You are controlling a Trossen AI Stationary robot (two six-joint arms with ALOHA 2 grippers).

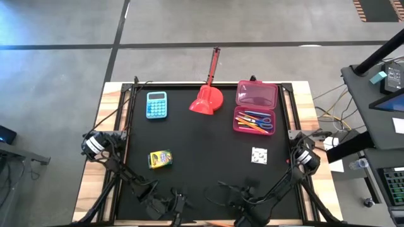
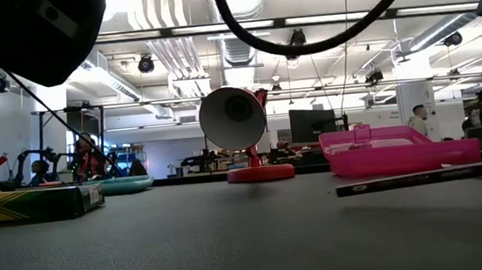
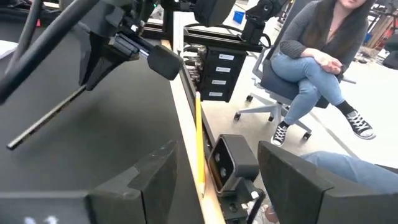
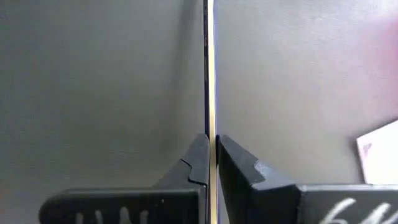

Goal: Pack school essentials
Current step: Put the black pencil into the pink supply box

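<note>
My right gripper (image 4: 211,140) is shut on a thin dark pencil (image 4: 209,74) near the table's near edge (image 1: 243,217). My left gripper (image 3: 217,168) stands open and empty beside it (image 1: 180,203). A pink case (image 1: 255,107) lies open at the far right, holding pencils and blue-handled scissors (image 1: 260,120). The yellow-green crayon box (image 1: 160,159) lies flat on the mat at the left. A white speckled square (image 1: 259,155) lies at the right. A yellow pencil (image 3: 199,137) lies along the table's wooden near rim. My right gripper pinches the dark pencil's shaft (image 4: 210,127) between its two fingers, coming steeply from above. The fingers lie across the pencil. Its long free part (image 3: 50,118) slants away from the fingers over the mat; whether its end touches the mat I cannot tell.
A light-blue calculator (image 1: 156,104) and a red desk lamp (image 1: 207,98) stand at the far side. The bare mat (image 1: 202,151) spreads across the middle. A person (image 3: 311,56) sits on a chair beyond the table's near edge.
</note>
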